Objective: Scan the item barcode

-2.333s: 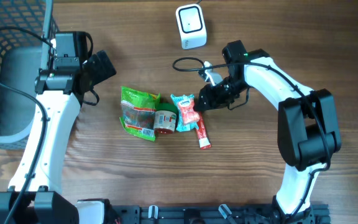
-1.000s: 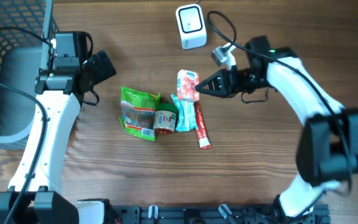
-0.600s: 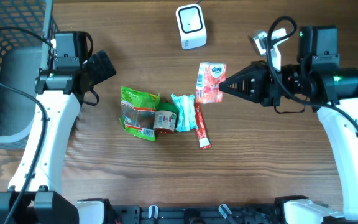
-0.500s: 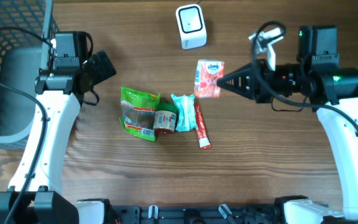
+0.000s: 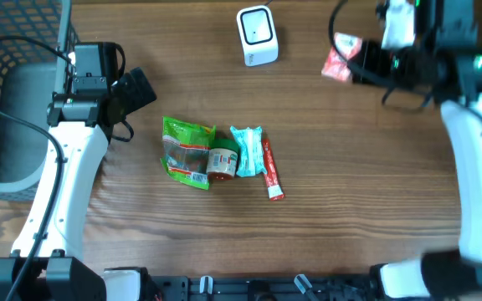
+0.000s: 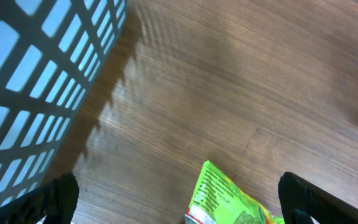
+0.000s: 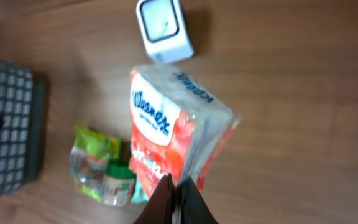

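A red-and-white Kleenex tissue pack (image 5: 339, 60) hangs in the air at the back right, with my right gripper (image 5: 355, 66) shut on its edge. In the right wrist view the pack (image 7: 173, 124) stands above the closed fingertips of that gripper (image 7: 178, 190), its printed white face turned to the camera. The white scanner (image 5: 257, 35) stands at the back centre, left of the pack, and shows beyond it in the right wrist view (image 7: 162, 28). My left gripper (image 5: 136, 88) hovers open over the wood, holding nothing; its two fingers straddle the corner of a green packet (image 6: 229, 199).
A green packet (image 5: 187, 150), a small green-lidded jar (image 5: 222, 162), a teal packet (image 5: 247, 150) and a red tube (image 5: 272, 171) lie together mid-table. A grey plastic basket (image 5: 7, 92) fills the left edge, close to the left arm.
My right gripper has lifted the tissue pack off the pile and carried it up and to the back right, past the scanner. The left arm has not moved.
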You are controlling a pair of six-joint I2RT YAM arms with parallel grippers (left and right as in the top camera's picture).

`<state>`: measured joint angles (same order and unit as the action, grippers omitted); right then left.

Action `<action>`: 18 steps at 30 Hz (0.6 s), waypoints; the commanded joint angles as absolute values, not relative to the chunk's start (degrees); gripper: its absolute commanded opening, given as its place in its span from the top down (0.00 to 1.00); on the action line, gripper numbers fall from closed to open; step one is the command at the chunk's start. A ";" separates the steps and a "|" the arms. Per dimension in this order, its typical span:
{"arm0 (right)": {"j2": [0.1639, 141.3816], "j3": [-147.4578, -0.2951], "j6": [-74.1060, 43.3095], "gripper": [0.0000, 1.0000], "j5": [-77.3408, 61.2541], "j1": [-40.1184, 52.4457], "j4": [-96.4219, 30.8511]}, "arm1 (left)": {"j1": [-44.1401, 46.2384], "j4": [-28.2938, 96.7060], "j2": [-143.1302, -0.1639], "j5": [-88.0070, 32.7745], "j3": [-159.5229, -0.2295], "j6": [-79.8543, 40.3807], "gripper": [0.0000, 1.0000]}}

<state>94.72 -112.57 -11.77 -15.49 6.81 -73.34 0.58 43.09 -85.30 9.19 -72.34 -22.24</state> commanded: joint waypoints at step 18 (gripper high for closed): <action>141.82 -134.34 27.33 0.96 33.01 26.57 -37.41 | 0.51 42.92 -85.41 9.72 -72.60 -22.98 0.00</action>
<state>138.78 -133.38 19.64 23.53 26.83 -40.42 0.58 43.05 -85.30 9.19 -72.34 -22.24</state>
